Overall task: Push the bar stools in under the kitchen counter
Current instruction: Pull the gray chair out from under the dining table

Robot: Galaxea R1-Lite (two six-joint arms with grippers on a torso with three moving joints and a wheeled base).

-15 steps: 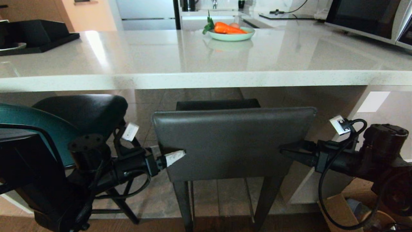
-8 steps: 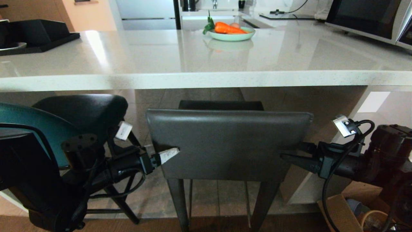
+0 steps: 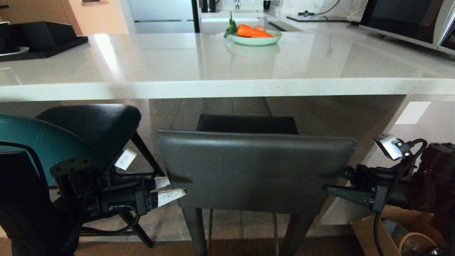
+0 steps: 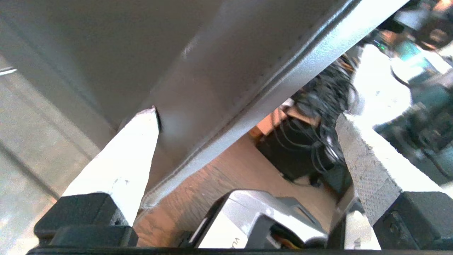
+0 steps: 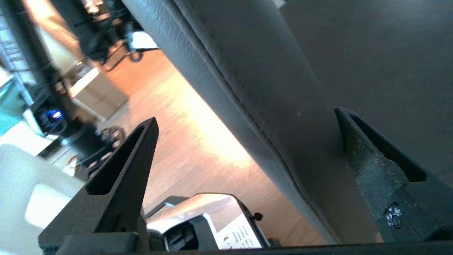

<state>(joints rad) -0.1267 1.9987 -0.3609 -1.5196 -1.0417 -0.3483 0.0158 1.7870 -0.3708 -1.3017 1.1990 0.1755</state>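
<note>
At lower left of the head view I see my left pincer [image 3: 170, 190] spread wide, one white finger pressed against the grey stool [image 3: 254, 170] back's left edge. Centre frame, that stool stands partly under the counter [image 3: 227, 87]. Lower right, my right pincer [image 3: 332, 190] straddles the back's right edge, released. The teal stool [image 3: 39, 142] sits far left.
</note>
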